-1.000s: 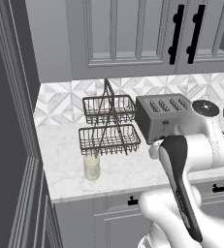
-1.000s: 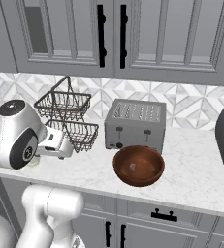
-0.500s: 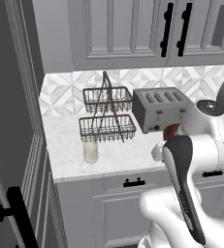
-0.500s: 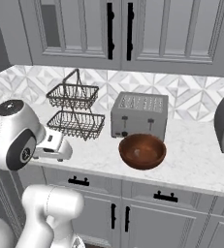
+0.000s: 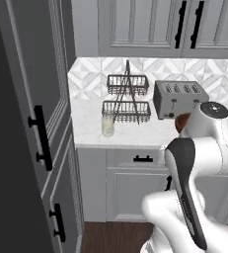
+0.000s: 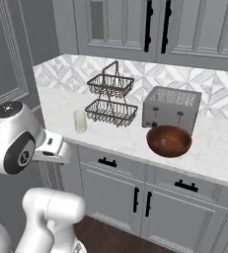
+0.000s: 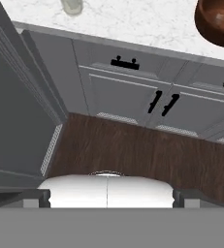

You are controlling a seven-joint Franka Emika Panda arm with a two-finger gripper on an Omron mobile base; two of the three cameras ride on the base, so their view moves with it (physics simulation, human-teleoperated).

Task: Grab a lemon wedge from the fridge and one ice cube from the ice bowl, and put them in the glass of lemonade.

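Tall dark cabinet side with black handles at far left. Glass of lemonade stands on marble bench, just left of two-tier wire basket. Toaster next right, against backsplash. Ice bowl sits in front of toaster, near bench edge. My fingers spread wide, holding nothing, pointed down at wooden floor before lower cupboards.

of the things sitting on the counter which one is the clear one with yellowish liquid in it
The glass of lemonade, standing left of the two-tier wire basket. The toaster is opaque grey metal, and the ice bowl is glossy reddish-brown.
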